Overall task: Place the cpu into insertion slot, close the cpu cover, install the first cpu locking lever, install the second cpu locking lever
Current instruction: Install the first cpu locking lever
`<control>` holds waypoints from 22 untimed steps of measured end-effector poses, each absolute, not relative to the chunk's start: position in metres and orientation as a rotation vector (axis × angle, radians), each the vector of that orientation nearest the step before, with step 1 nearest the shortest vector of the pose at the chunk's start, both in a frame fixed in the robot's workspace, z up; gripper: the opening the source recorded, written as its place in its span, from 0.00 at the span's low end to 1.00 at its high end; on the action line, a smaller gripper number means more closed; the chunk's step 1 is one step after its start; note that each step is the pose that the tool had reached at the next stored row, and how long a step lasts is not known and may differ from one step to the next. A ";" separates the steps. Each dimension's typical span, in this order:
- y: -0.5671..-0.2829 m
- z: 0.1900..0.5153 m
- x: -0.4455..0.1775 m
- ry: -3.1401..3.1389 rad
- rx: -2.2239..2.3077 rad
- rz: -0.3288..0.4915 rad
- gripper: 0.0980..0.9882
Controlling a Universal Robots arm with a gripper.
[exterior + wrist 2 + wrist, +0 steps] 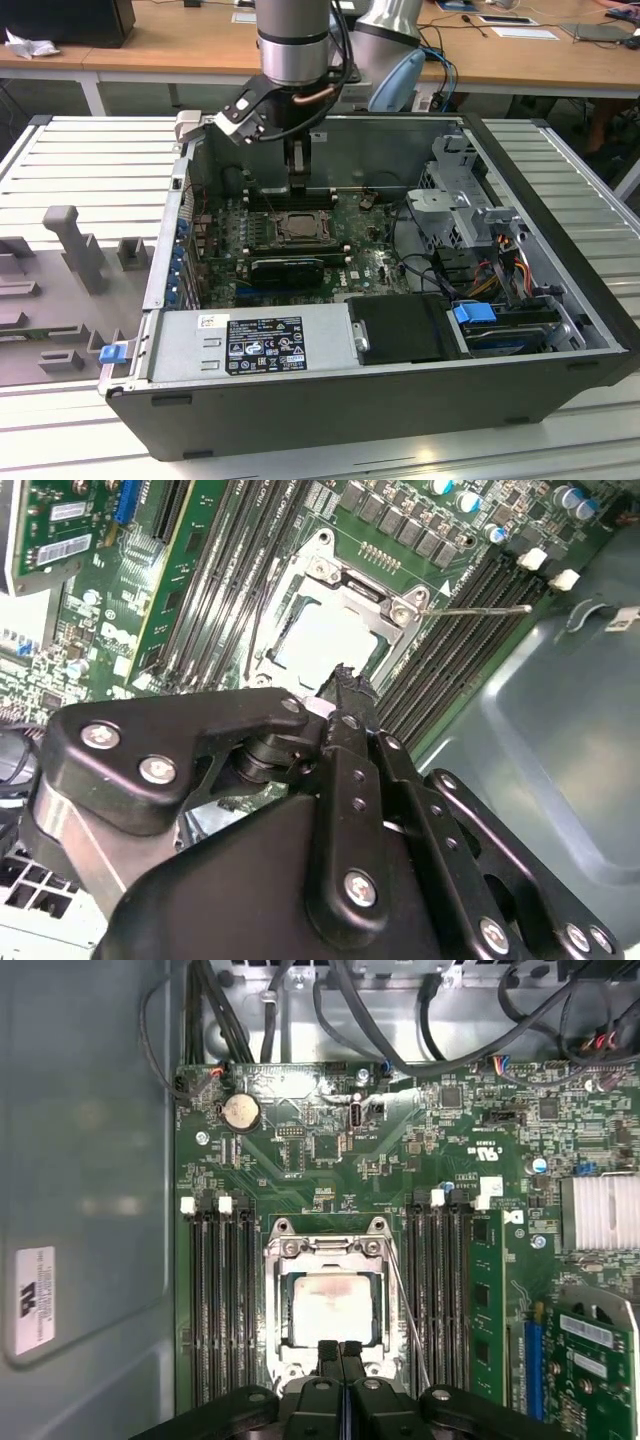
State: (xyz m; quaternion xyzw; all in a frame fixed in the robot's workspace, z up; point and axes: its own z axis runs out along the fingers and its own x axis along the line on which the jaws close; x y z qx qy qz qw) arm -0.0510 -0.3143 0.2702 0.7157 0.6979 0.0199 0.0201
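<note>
Pincer [340,1348] pressed together, empty, tips above edge of cpu cover [330,1260] | cpu [332,1308] seated beneath | you seem to hover above the cover: push flat, avoid the loose lever [408,1320].

The exterior view looks down slantwise into the computer case [330,410], well apart from the cpu cover [276,228]. Both wrist views hang close above that cover, the first wrist view facing straight down, the second wrist view slanting.

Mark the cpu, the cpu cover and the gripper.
cpu [330,1305]: first wrist view, middle of its pale top.
cpu cover [280,1310]: first wrist view, a side bar of the frame.
gripper [340,1348]: first wrist view, midway between its fingertips.
</note>
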 end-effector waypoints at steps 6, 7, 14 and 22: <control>-0.314 0.274 -0.051 2.219 2.166 0.062 0.01; -0.314 0.274 -0.051 2.256 2.128 0.063 0.01; -0.315 0.274 -0.051 2.345 2.032 0.066 0.01; -0.315 0.274 -0.051 2.418 1.948 0.067 0.01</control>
